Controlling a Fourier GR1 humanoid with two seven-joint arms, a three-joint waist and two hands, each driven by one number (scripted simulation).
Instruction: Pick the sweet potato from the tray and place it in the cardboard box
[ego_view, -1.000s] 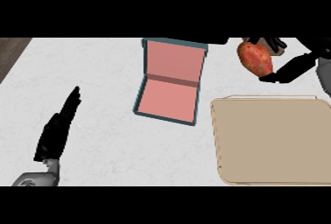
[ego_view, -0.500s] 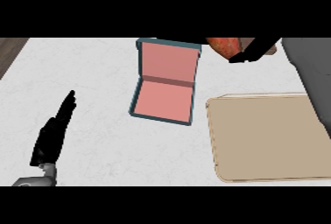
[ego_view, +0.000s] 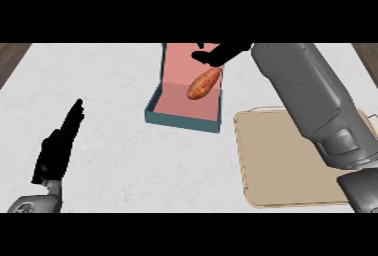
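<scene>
Sweet potato (ego_view: 204, 84) sits over the pink interior of the cardboard box (ego_view: 181, 121), just below the right hand (ego_view: 221, 53). That hand has let go. Left hand (ego_view: 60, 145) well left of the box, fingers straight, resting. Tray (ego_view: 284, 165) right of the box. Judged: stiff, fairly light, tapered, rolls; best held mid-body. No labels or writing visible.

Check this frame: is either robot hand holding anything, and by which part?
The right robot hand has let go of the sweet potato, above the cardboard box. The left robot hand holds nothing.
</scene>
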